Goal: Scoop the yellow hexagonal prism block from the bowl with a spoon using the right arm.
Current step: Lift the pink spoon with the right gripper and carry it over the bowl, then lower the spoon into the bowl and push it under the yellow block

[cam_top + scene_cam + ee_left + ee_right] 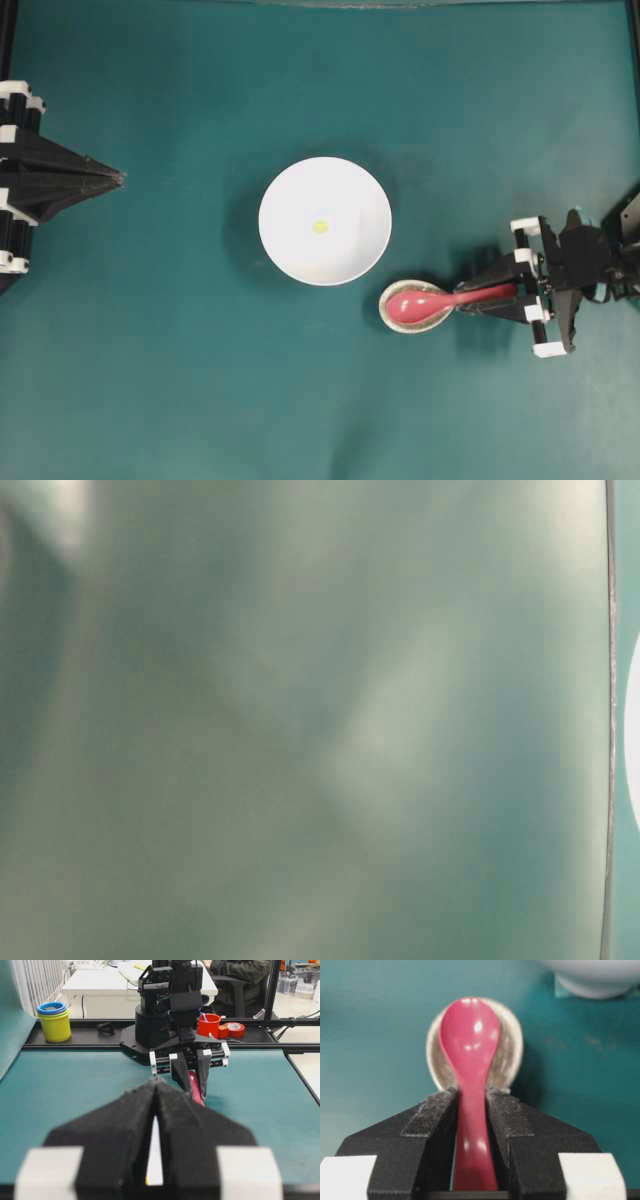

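Note:
The white bowl (345, 190) sits mid-table with the tiny yellow hexagonal prism block (320, 227) on its floor. Right of it and nearer, the pink-red spoon (415, 303) rests with its scoop in a small speckled dish (384, 304). My right gripper (468, 300) is shut on the spoon's handle; in the right wrist view both pads press the handle of the spoon (470, 1045) at the right gripper (471, 1091). My left gripper (120, 178) is shut and empty at the far left, its tips (156, 1082) pointing at the bowl (155, 1160).
The speckled dish (512, 1055) lies just short of the bowl's foot (595, 980). Beyond the table's far rail stand a yellow cup stack (55, 1022), a red cup (208, 1025) and a tape roll (235, 1029). The table-level view is a teal blur.

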